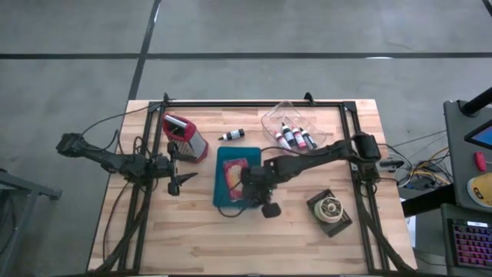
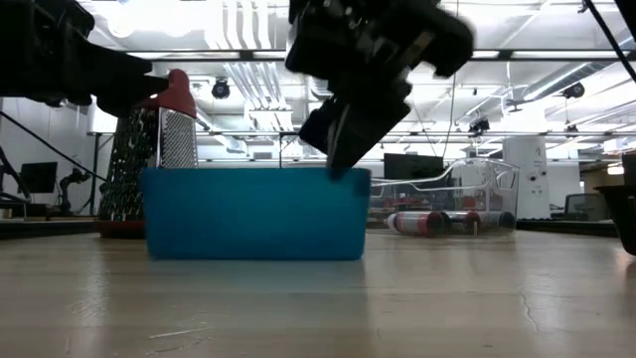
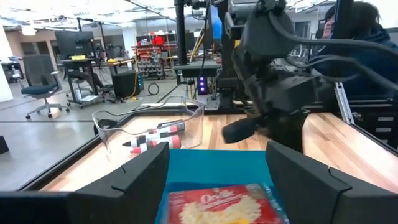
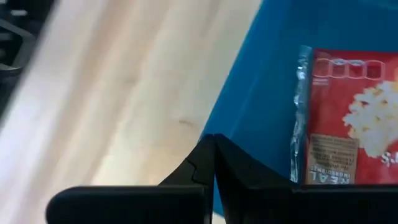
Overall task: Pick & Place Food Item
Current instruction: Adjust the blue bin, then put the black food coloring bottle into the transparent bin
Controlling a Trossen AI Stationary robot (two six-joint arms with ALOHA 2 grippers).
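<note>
**Popcorn bag in blue bin, both grippers empty**

Near edge of the table: bare wood, apart from a pale round spool-like object on a black square base toward the near right. Can't tell what it is.

Mid table: blue bin sits roughly centre. Red popcorn bag lies flat inside it, print side up, nothing gripping it. In the right wrist view the bag lies on the bin floor, with the bin wall running just beside the fingertips.

Right gripper is over the bin's near right corner, jaws fully together, holding nothing. Low view shows it hanging above the bin rim, tips about at rim level.

Left gripper is just off the bin's left side, pointing toward it, jaws wide apart and empty. Its wrist view looks across the bag between the two fingers.

Farther back: box grater with red handle lies beyond the left gripper, near the far left corner. Small dark bottle lies on its side behind the bin. Clear plastic container holding several small bottles is toward the far right.
</note>
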